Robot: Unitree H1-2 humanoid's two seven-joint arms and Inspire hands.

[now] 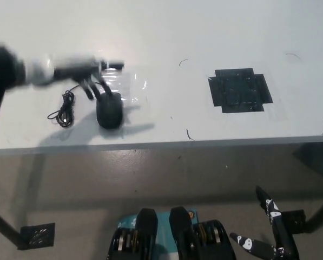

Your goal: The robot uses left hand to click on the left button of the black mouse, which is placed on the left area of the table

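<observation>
The black mouse [110,112] lies on the left part of the white table [166,32], its coiled cable [64,112] to its left. My left hand [88,75] is blurred by motion and hovers just behind and above the mouse, fingers spread, some pointing down toward the mouse's rear edge and one stretched out to the right. Whether a finger touches the mouse I cannot tell. My right hand [269,227] hangs low at the bottom right, below the table, fingers apart and holding nothing.
A black taped square [239,90] marks the table's right half. Clear tape [131,86] glints beside the mouse. The table's front edge [166,143] runs across the picture, with grey floor below it.
</observation>
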